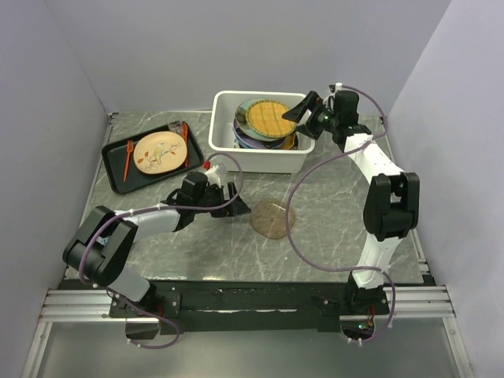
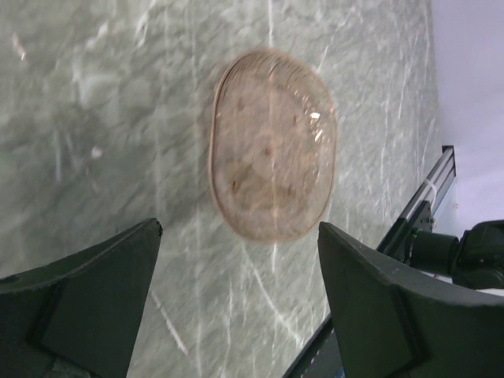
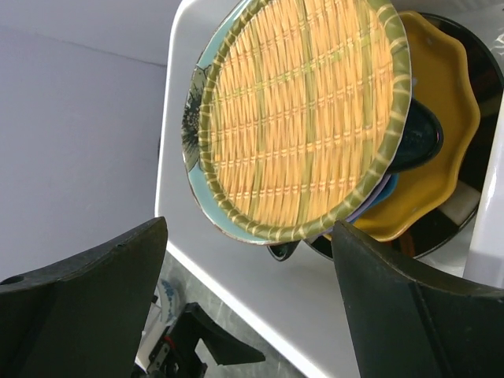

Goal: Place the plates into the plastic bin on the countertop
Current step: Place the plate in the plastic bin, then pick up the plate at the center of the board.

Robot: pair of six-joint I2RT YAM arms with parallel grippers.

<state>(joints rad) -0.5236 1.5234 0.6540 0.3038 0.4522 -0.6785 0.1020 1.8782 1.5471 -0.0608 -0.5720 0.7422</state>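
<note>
The white plastic bin [image 1: 260,161] stood at the far edge of the grey marble-patterned countertop [image 1: 331,228], a little right of its middle. Several plates were stacked inside it. On top lay a woven yellow plate with a green rim [image 1: 269,117], tilted, its upper edge leaning toward the bin's far left wall. In the right wrist view a pale teal plate with a dark flower [image 3: 193,134] showed just under it, and an orange scalloped plate [image 3: 437,150] lay lower, toward the bin's right side.

The right gripper [image 1: 298,110] hung over the bin's far right corner, its jaws spread wide and nothing between them. The woven plate lay clear of both fingers.

One translucent brownish plate [image 1: 272,218] lay flat near the middle of the countertop, in front of the bin and apart from it. The left gripper [image 1: 236,206] was low over the countertop just to that plate's left, pointing at it, jaws wide apart and holding nothing. Neither fingertip touched the rim.

At the far left corner sat a black tray [image 1: 118,177] carrying a beige plate [image 1: 160,151] and two orange utensils [image 1: 127,160]
</note>
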